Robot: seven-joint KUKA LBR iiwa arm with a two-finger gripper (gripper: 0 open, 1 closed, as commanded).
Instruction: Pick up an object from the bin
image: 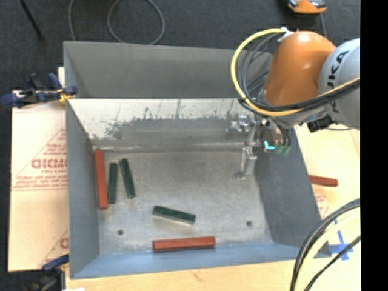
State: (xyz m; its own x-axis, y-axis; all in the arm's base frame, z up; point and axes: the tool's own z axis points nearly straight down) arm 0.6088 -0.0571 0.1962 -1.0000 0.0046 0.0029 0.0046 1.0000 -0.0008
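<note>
The grey metal bin (83,205), scuffed and speckled across its floor, is sitting on a light wooden surface. The metal gripper (245,162) is hanging over bare floor near the right wall, and I cannot tell whether it is open or closed. Nearest it, forward and leftward, a slim matte dark green rectangular bar (174,214) is lying flat, with a smooth red-brown rectangular bar (183,244) just beyond.

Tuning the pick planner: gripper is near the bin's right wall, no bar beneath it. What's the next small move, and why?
Probably shift the gripper toward the view's lower left, over the dark green bar lying alone near the front middle. It looks like the nearest bar and lies clear of the walls; the red bar beyond it lies along the front wall.
</note>
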